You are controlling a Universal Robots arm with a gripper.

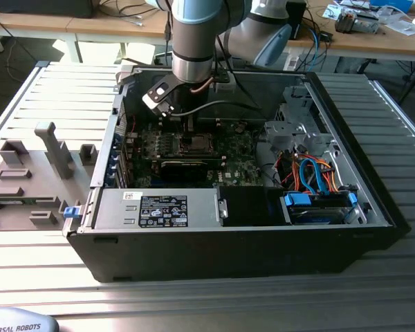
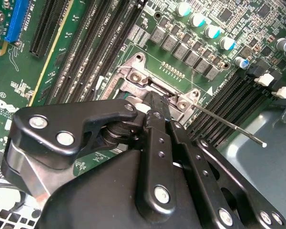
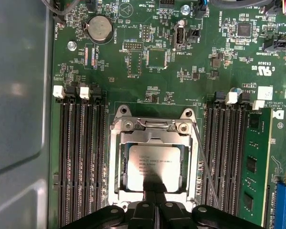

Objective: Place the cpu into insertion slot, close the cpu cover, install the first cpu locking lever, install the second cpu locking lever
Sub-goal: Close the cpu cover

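The cpu (image 3: 152, 160) lies seated under the lowered cpu cover (image 3: 115, 164). The pincer (image 3: 155, 190), drawn together, sits at the cover's edge. A thin locking lever (image 3: 204, 162) slants free beside the cover.

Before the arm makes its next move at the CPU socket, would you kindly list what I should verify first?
1. cpu lying flat in the socket: ok.
2. cpu cover folded down around the chip's top: ok.
3. locking lever hooked down: not ok. Its thin rod angles away from the socket, unlatched.
4. other lever hooked down: cannot tell.
5. gripper shut and sitting at the cover's edge: ok.
6. Gripper actually touching the cover: cannot tell.
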